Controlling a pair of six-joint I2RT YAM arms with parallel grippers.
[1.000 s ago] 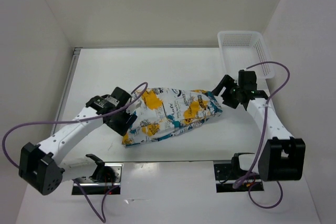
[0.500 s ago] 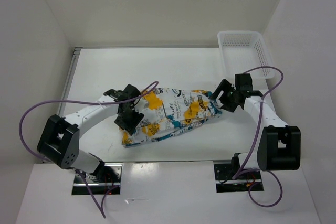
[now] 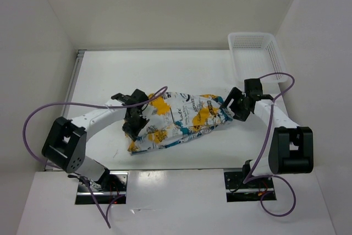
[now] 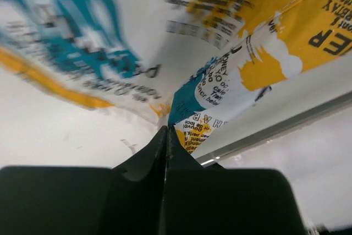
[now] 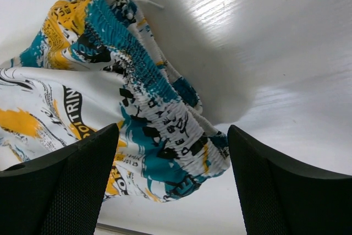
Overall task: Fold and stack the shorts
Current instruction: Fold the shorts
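One pair of shorts (image 3: 181,119) lies rumpled across the middle of the white tabletop (image 3: 181,72), stretched between the two arms. The left gripper (image 3: 137,126) sits at the left end of the shorts, its fingers pressed together and apparently nipping a hem that lifts off the surface. The right gripper (image 3: 231,108) is spread wide at the other end, one finger to each side of the gathered elastic waistband and touching nothing that shows. A white mesh basket (image 3: 275,53) stands at the far right corner. Judging by this, the fold is only starting: the cloth is a loose bundle, no tidy fold shows, and nothing is stacked. Black capitals "ER" read on a yellow patch, and letters like "TRIN" near the waistband; the small print is blurred and no brand can be made out
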